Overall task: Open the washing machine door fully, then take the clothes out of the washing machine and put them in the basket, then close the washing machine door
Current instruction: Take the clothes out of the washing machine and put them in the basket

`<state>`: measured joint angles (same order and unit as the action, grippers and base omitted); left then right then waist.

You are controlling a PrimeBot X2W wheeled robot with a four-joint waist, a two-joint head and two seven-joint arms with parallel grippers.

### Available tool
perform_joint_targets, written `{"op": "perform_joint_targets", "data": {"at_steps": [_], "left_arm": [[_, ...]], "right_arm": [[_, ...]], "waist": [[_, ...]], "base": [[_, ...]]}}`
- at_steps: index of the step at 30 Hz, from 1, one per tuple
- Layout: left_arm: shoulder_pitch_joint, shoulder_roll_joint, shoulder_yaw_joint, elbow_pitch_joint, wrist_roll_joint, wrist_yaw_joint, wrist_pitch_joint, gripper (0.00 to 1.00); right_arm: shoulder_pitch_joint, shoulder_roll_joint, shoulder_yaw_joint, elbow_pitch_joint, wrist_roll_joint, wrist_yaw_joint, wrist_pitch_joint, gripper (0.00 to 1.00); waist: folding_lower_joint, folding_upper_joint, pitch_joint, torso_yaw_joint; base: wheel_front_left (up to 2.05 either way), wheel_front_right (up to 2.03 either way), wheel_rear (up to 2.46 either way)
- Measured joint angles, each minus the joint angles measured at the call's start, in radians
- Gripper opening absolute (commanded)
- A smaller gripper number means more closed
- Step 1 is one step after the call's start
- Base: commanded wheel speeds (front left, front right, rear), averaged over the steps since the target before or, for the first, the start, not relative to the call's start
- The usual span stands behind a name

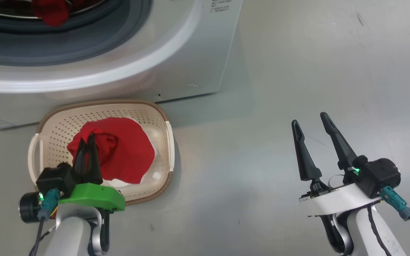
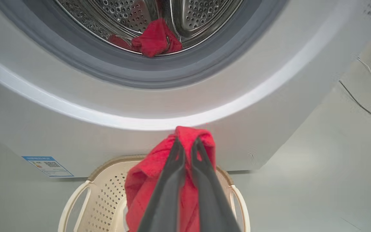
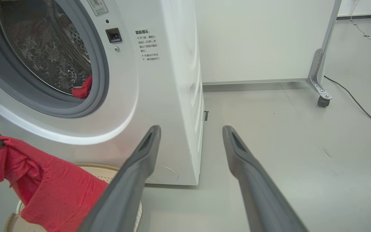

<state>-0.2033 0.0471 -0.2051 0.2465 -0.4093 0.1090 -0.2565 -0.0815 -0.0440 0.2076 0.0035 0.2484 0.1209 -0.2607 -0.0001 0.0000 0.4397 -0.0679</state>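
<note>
Over the basket [image 1: 66,122], left hand [image 1: 87,138] pinches red clothes [image 1: 126,149]; right hand [image 1: 310,121] is spread. Another piece [image 2: 155,40] sits in the washer [image 2: 269,80]. Drop it off-centre and it'll flop over the rim, I'd guess.

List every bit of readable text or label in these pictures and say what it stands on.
"温馨提示:" is the heading of the printed notice on the washing machine front; the lines under it are too small to read.
The blue label sticker low on the machine front has a QR code, but its print is too small to read.
The white sticker higher on the front is blurred.
</note>
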Motion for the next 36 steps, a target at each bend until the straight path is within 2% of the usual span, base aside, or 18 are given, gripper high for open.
{"op": "perform_joint_targets", "data": {"at_steps": [6,16,27,33,36], "left_arm": [[-0.094,-0.001,0.01,0.092,0.001,0.0,0.0,0.0],[-0.217,-0.002,0.039,0.329,-0.004,0.0,0.021,0.0],[-0.32,0.0,0.044,0.521,-0.024,0.0,0.102,0.0],[-0.368,0.0,0.044,0.582,-0.032,-0.001,0.107,0.0],[-0.385,0.0,0.044,0.607,-0.032,-0.001,0.105,0.44]], "right_arm": [[-0.041,0.0,0.015,-0.013,0.005,0.0,0.0,1.0],[-0.112,-0.001,0.036,-0.017,0.024,0.001,0.0,1.0],[-0.152,-0.001,0.052,-0.011,0.049,0.001,0.0,1.0],[-0.162,-0.001,0.052,-0.002,0.054,0.001,0.0,1.0],[-0.166,-0.001,0.052,0.002,0.057,0.001,0.0,1.0]], "waist": [[0.0,0.0,0.069,-0.023],[0.0001,0.0,0.181,-0.079],[0.0,0.0,0.245,-0.125],[0.0001,0.0,0.256,-0.134],[0.0001,0.0,0.256,-0.135]], "base": [[0.0,0.0,0.0],[0.0,0.0,0.0],[0.0,0.0,0.0],[0.0,0.0,0.0],[0.0,0.0,0.0]]}}
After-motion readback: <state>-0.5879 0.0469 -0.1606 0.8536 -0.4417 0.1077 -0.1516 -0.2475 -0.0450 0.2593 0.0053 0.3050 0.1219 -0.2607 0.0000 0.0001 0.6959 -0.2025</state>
